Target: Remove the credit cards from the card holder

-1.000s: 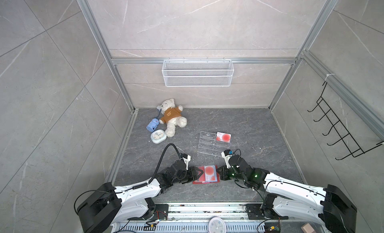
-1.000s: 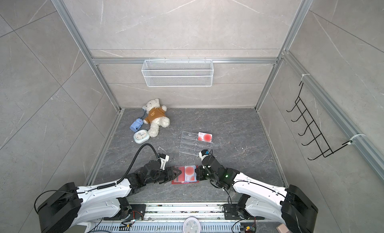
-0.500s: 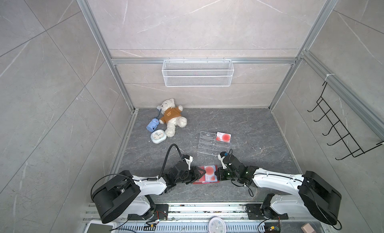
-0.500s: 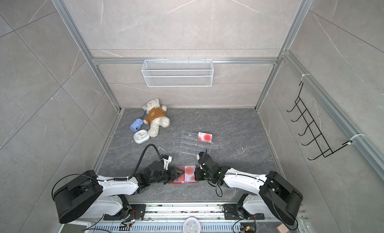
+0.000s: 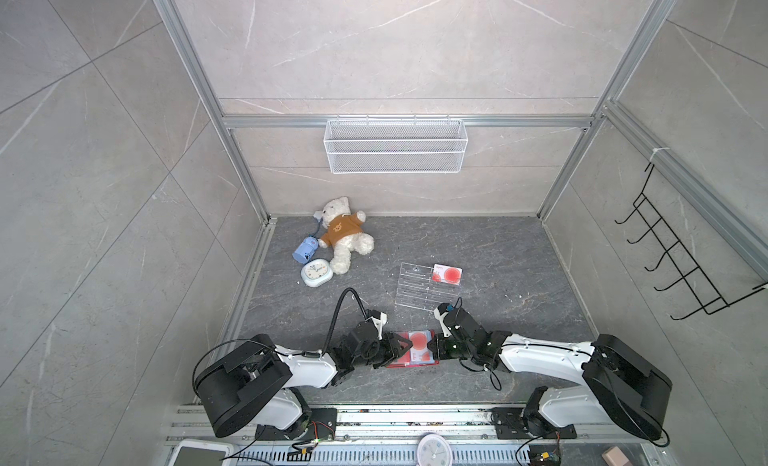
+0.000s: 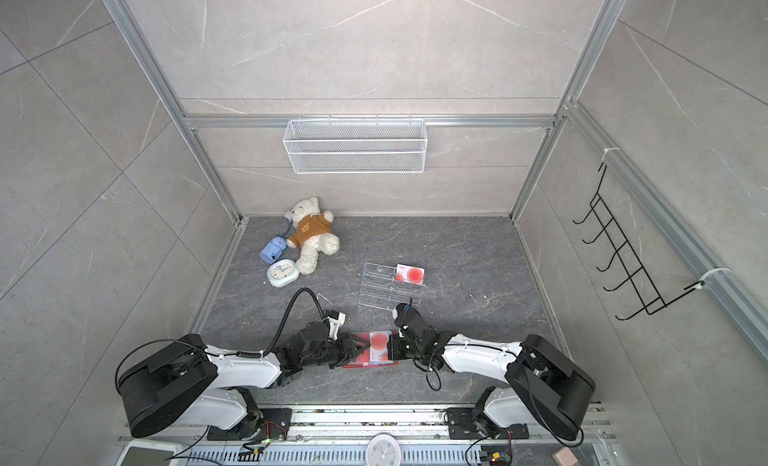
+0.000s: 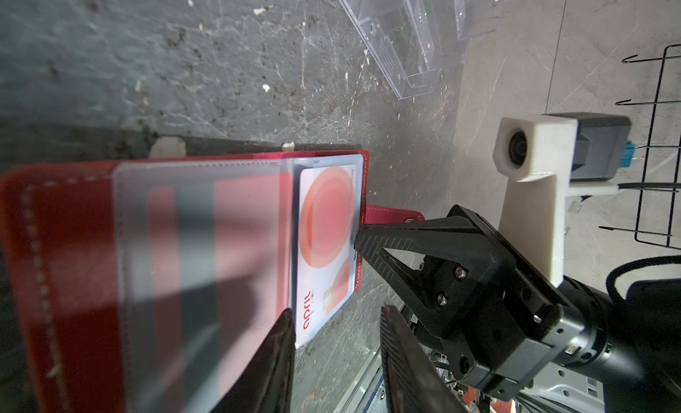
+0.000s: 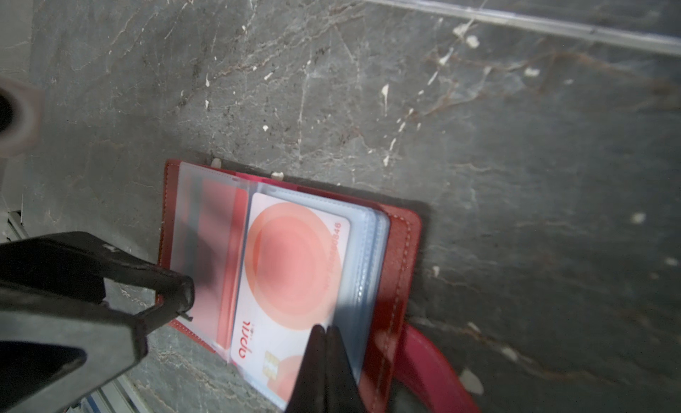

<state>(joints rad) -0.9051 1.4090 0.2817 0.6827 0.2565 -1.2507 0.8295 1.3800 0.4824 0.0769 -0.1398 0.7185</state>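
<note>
Two black grippers at an open flat red leather-like card holder (image 8: 398,252).
In the card holder's pale blue clear sleeve sits a white plastic credit card (image 8: 291,267) with a red-orange circle and red "april"; its number is too blurred to read. The right gripper (image 8: 326,332), fingers pressed together, touches the sleeve edge near the holder's snap tab (image 7: 394,215). The left gripper (image 7: 337,356), fingers apart, is at the holder's opposite side. Another such card (image 5: 447,274) lies beyond the holder by a clear acrylic rack (image 5: 415,291).

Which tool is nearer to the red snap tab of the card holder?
Right. The right tool is shut beside the snap tab; the left tool is over the opposite half of the card holder.
</note>
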